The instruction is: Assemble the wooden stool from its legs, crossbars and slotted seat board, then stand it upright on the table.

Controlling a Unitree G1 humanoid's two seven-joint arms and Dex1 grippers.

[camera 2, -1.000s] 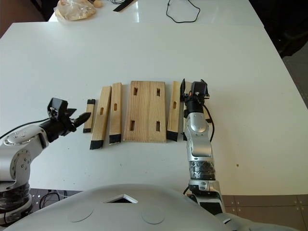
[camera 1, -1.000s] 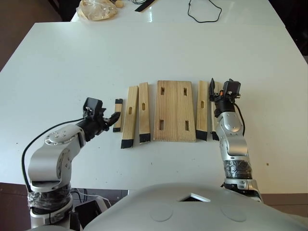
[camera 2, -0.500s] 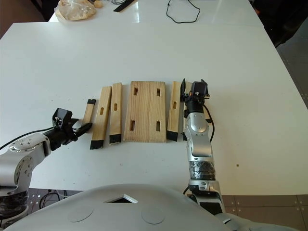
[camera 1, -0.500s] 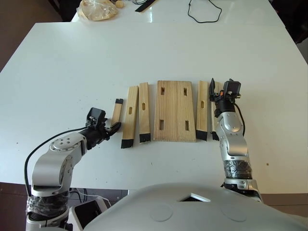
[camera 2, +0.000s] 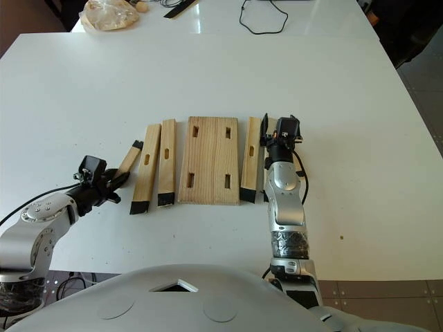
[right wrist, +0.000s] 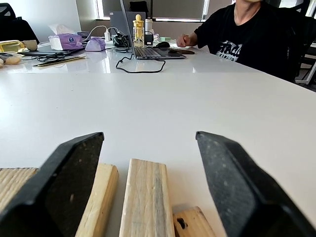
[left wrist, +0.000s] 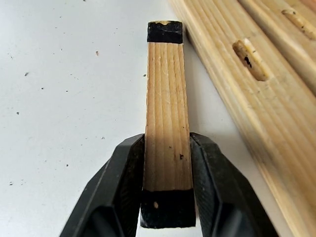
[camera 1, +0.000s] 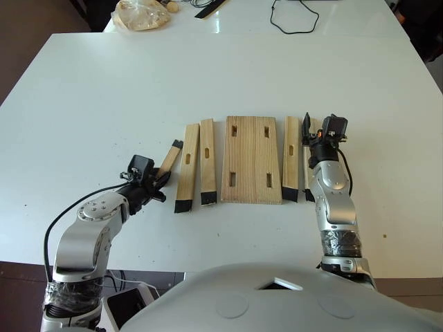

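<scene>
A short crossbar (camera 1: 168,158) with black ends sits between the fingers (left wrist: 127,165) of my left gripper (camera 1: 155,181), which is shut on its near end. The bar slants toward the two slotted legs (camera 1: 187,166) beside it. The slotted seat board (camera 1: 250,159) lies flat at mid-table. Right of it lie another leg (camera 1: 291,158) and a narrow piece (right wrist: 144,195). My right gripper (right wrist: 148,138) stands open low over that narrow piece, at the right end of the row (camera 1: 315,128).
A crumpled bag (camera 1: 140,12) and a black cable (camera 1: 294,17) lie on the far table. A laptop (right wrist: 148,49) and small items stand beyond. White tabletop (camera 1: 104,90) stretches wide behind the row of parts.
My left gripper has drawn back toward me and shut on the short crossbar's near end. The bar now slants, its far end swung toward the legs. The right arm kept still.
</scene>
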